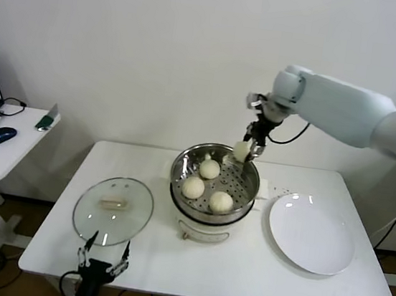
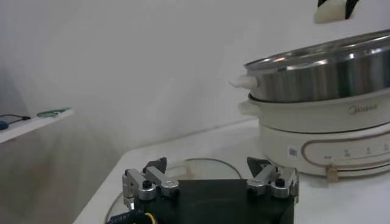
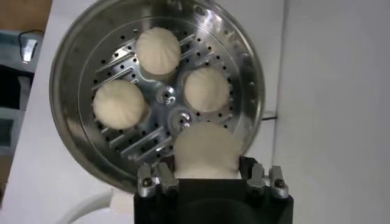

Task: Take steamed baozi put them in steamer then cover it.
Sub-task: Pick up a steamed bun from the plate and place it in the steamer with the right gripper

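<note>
Left end effector [image 2: 210,182] with fingers spread apart low over the white counter [image 2: 201,146], glass cover [image 2: 201,165] just beyond it, steel steamer [image 2: 320,73] on white cooker base [image 2: 323,143], bun [image 2: 329,13] held above steamer

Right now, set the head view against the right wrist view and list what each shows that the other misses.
Only the head view: the round glass cover with its cream bar handle lying on the white table, the flat white plate, the open left gripper at the table's near edge, a side desk with a blue mouse.

Only the right wrist view: the perforated floor of the shiny steel steamer from straight above.

Both: three cream-white baozi inside, and the right gripper shut on the fourth baozi above the rim.
</note>
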`<state>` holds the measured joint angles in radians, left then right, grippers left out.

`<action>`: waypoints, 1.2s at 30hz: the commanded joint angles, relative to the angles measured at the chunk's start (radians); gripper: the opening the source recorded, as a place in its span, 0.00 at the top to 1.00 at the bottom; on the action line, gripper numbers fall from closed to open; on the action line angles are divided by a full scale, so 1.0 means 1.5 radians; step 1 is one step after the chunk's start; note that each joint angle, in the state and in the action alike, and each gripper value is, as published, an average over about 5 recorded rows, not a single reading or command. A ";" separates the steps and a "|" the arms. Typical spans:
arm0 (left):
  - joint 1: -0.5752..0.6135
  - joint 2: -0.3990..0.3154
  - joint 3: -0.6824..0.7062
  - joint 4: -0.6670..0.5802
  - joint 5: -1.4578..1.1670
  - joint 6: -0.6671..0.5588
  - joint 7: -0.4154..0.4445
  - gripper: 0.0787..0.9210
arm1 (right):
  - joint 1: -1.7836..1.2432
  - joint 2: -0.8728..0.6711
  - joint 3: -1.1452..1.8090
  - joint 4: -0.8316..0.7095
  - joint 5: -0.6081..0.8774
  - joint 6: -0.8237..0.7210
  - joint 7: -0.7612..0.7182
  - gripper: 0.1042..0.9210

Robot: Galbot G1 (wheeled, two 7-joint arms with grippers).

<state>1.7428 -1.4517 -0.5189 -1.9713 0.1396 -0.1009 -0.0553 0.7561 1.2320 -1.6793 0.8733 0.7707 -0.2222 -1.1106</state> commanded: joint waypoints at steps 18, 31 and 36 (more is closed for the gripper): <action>-0.018 0.003 0.003 0.004 0.002 0.005 0.001 0.12 | -0.117 0.041 -0.026 -0.018 -0.046 -0.015 0.035 0.30; -0.016 0.002 0.005 0.001 0.006 0.005 0.001 0.12 | -0.111 0.034 0.002 -0.019 -0.035 -0.022 0.052 0.21; -0.018 0.002 0.005 -0.001 0.008 0.006 0.001 0.12 | -0.093 0.020 0.004 0.003 -0.028 -0.023 0.047 0.13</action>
<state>1.7166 -1.4475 -0.5121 -1.9721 0.1502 -0.0930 -0.0533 0.6059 1.2741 -1.6840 0.8558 0.7225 -0.2535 -1.0417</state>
